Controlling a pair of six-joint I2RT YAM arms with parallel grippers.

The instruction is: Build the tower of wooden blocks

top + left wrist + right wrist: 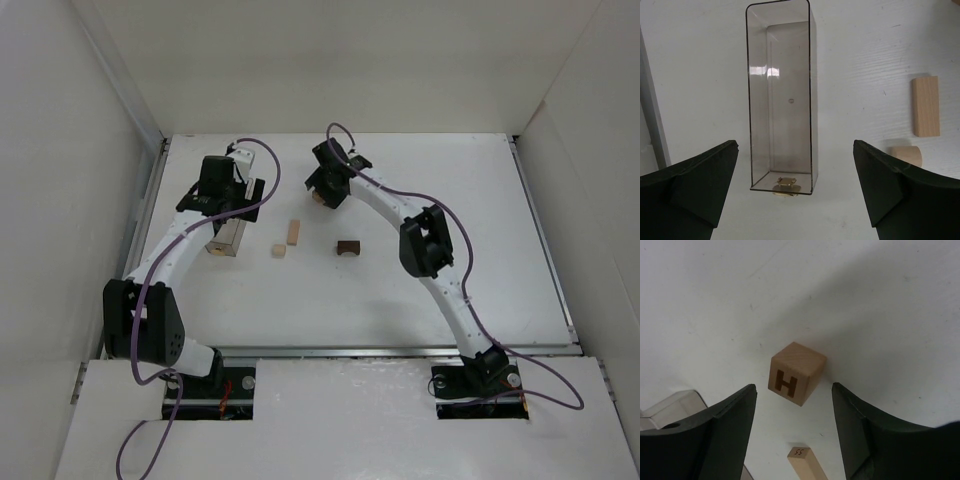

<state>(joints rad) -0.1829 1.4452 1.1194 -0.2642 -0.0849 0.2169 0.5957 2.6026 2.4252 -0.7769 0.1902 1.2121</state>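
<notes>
The tower's pieces lie loose and apart on the white table. A pale cube (796,372) marked H sits just beyond the tips of my right gripper (793,387), which is open, with a gap on each side of the cube. In the top view that right gripper (322,195) hovers at the far middle. A pale bar (293,232) (926,106) (807,465), a short pale cylinder (279,251) (906,156) and a dark brown notched block (348,246) lie nearer. My left gripper (794,143) (224,214) is wide open above the clear box, holding nothing.
A clear plastic rectangular box (780,100) (228,238) lies open side up under the left gripper, a small brass fitting (785,186) at its near end. Its corner (670,407) shows beside the right gripper's left finger. White walls enclose the table; a metal rail (650,110) runs along the left.
</notes>
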